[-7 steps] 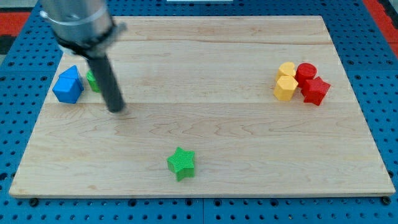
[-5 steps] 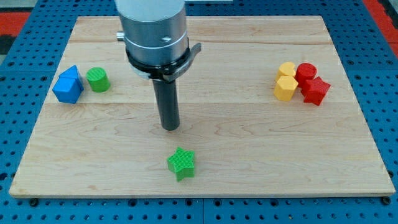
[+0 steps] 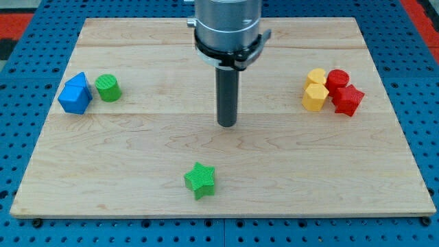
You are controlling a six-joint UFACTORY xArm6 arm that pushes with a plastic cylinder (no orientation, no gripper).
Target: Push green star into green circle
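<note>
My tip sits near the middle of the counter, touching no block. The tool is a plain rod with nothing to open or close; it grips nothing and works only by pushing.

The green star lies toward the view's bottom, below and slightly left of my tip, well apart from it. The green circle stands far up at the view's left, just beside the blue block, which may touch it; I cannot tell.

Judgement: to drive the star toward the circle, contact must come on the star's far side from the circle, i.e. its lower right. My tip is on the star's upper right, so it is not yet behind it for that line. A pass around the star's right side looks called for before any push.

The yellow blocks and red blocks cluster at the view's right, well clear of the likely path.

Risk: an off-centre shove would spin the star off course, or push the circle into the blue block.
</note>
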